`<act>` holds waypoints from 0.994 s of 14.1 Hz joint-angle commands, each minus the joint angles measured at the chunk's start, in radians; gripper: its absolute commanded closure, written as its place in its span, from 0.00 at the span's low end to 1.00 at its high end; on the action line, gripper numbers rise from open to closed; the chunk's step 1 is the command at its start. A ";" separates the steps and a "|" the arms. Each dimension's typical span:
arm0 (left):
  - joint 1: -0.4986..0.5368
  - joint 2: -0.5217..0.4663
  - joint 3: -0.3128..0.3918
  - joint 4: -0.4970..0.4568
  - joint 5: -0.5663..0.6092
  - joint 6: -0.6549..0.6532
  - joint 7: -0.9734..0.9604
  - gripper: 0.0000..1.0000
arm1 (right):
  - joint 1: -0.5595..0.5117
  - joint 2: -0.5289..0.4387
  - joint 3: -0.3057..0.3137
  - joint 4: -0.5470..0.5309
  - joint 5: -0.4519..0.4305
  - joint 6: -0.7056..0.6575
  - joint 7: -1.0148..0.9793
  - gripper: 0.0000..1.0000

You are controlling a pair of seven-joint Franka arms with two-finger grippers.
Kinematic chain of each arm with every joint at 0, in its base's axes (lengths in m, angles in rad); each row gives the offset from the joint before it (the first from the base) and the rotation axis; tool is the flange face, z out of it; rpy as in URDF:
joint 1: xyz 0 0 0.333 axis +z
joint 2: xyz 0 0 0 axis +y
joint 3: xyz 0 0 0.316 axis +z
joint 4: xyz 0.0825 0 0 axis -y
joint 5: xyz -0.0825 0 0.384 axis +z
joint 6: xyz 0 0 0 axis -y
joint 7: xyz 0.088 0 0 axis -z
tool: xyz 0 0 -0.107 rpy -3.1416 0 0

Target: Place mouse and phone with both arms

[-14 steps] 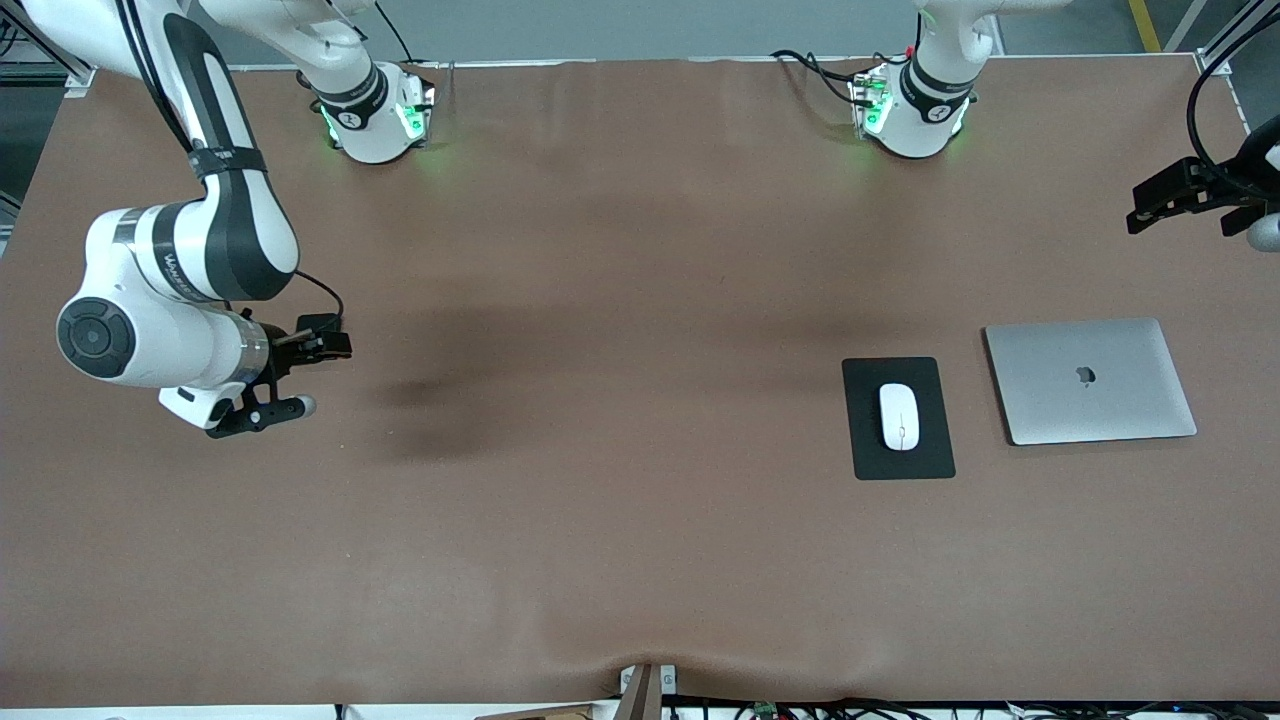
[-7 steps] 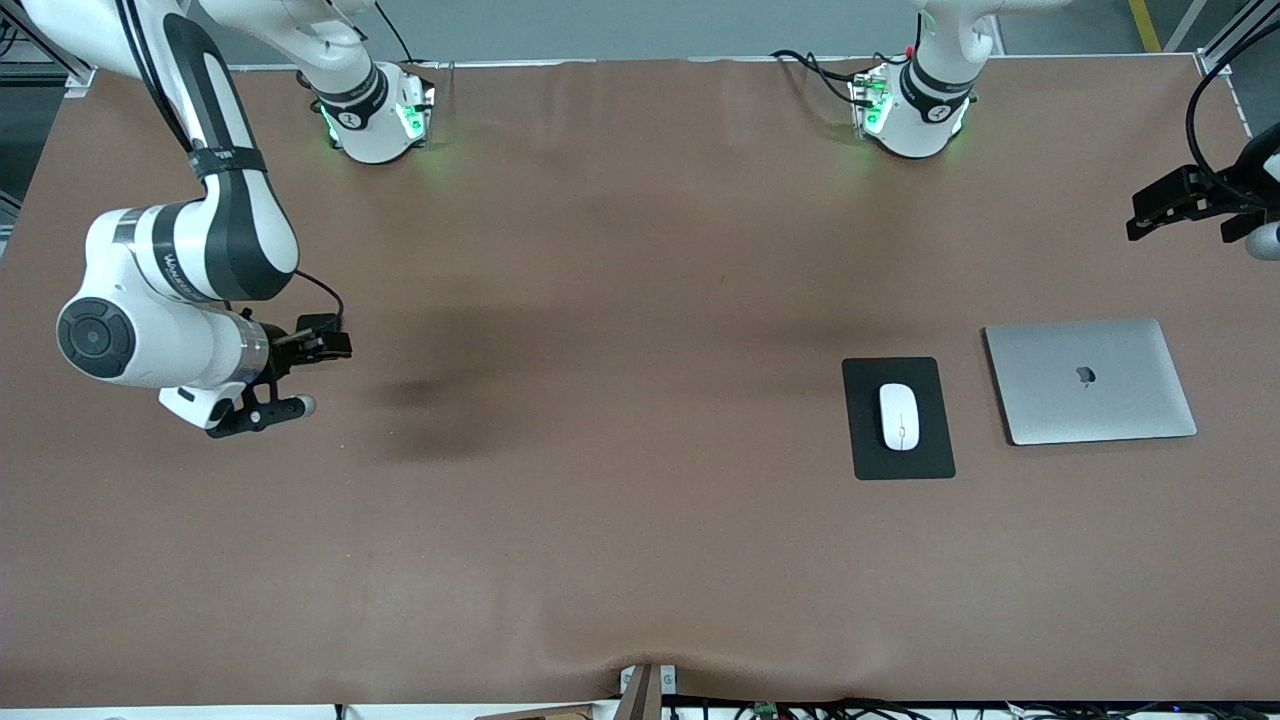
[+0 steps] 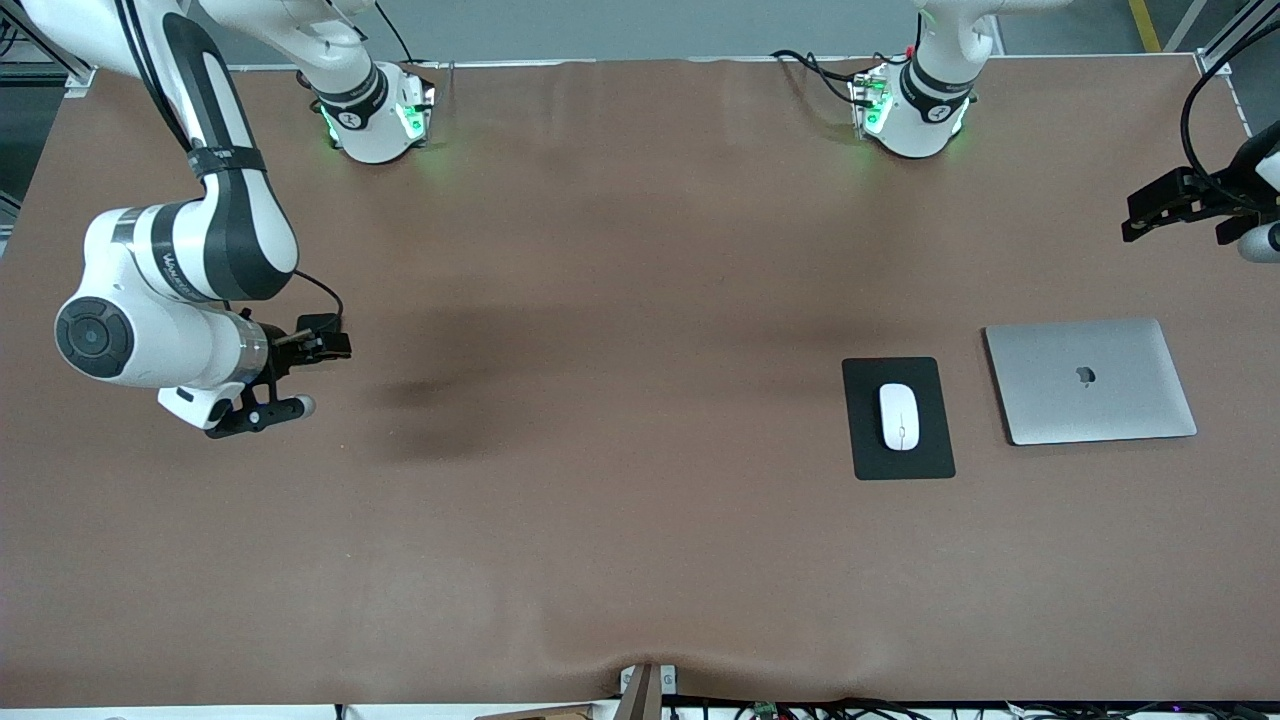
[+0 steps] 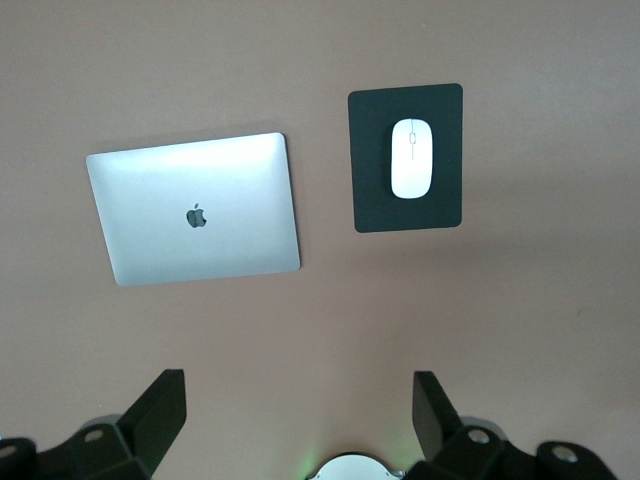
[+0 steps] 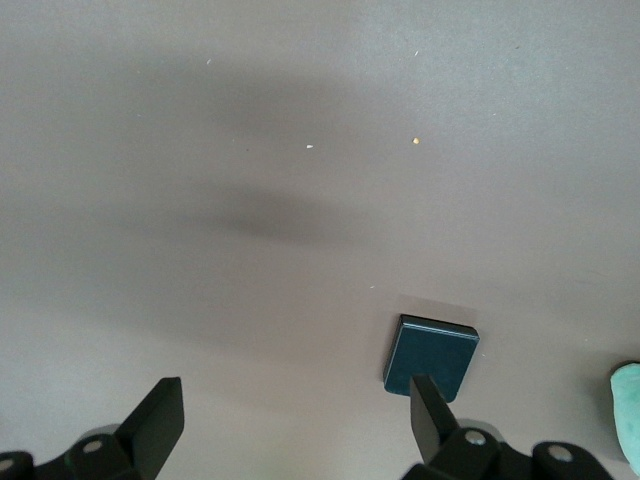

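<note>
The white mouse (image 3: 899,416) lies on a black mouse pad (image 3: 870,455); both show in the left wrist view, mouse (image 4: 411,158) on pad (image 4: 375,205). My left gripper (image 3: 1235,225) hangs open and empty high over the table at the left arm's end, its fingertips (image 4: 160,405) wide apart around the gripper's middle (image 4: 297,415). My right gripper (image 3: 262,410) is open and empty over the right arm's end; in its wrist view (image 5: 295,420) the dark phone (image 5: 432,357) lies on the table beside one fingertip (image 5: 428,405). The phone is hidden in the front view.
A closed silver laptop (image 3: 1090,380) lies beside the mouse pad toward the left arm's end; it shows in the left wrist view (image 4: 195,207). A pale green object (image 5: 628,410) sits at the edge of the right wrist view. The arms' bases (image 3: 375,120) stand along the table's back.
The left gripper has drifted slightly over the table's end. The right arm, mouse and laptop have not moved.
</note>
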 commanded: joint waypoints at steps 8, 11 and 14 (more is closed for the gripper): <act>0.006 0.014 -0.004 0.022 0.007 -0.002 0.003 0.00 | 0.000 0.017 -0.003 0.038 0.013 -0.020 0.012 0.00; 0.008 0.014 -0.004 0.022 0.007 -0.002 0.003 0.00 | 0.000 0.017 -0.003 0.038 0.013 -0.021 0.012 0.00; 0.008 0.015 -0.004 0.021 0.007 -0.002 0.003 0.00 | 0.000 0.017 -0.003 0.036 0.013 -0.021 0.012 0.00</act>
